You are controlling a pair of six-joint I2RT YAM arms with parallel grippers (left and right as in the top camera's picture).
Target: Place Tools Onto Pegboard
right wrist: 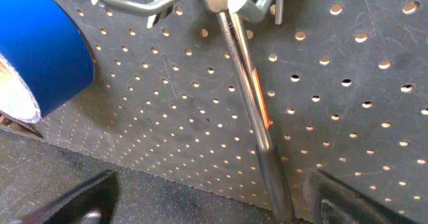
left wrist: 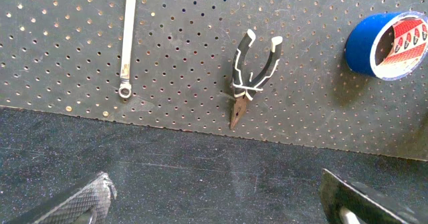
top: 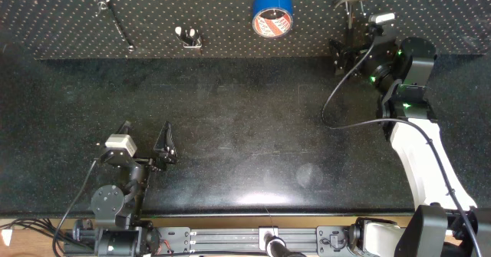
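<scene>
Along the far edge of the top view, a pegboard (top: 46, 19) carrying four things in a row: wrench (top: 115, 23), pliers (top: 189, 37), blue tape roll (top: 272, 14) and, nearest the right arm's side, hammer (top: 351, 4). Up against the board just below the hammer head, the right gripper (top: 351, 42). Well apart from the board, well above the dark table (top: 245, 119) near its own base, the left gripper (top: 144, 134), holding nothing.

In the left wrist view, facing the board: wrench hanging long and upright, pliers nose down with handles spread above, blue tape roll off to one side. Own fingers (left wrist: 80, 200) wide apart, nothing between them.

In the right wrist view, hammer head caught on hooks (right wrist: 239, 3) high on the board, shaft hanging down the face, grip end passing between this arm's fingers (right wrist: 354, 200). Fingers spread clear of the handle on both sides, no contact visible. Blue tape roll just beside.

Judged step: hanging the hammer, at the point of letting go. With all four tools on the pegboard, task apparently close to finished. Next move, by the look of it: backing the right gripper straight off the board, keeping both fingers away from the handle. Risk: a nudge to the shaft, enough to swing the head off its hooks. Depth of the head's seat on the hooks impossible to tell.
</scene>
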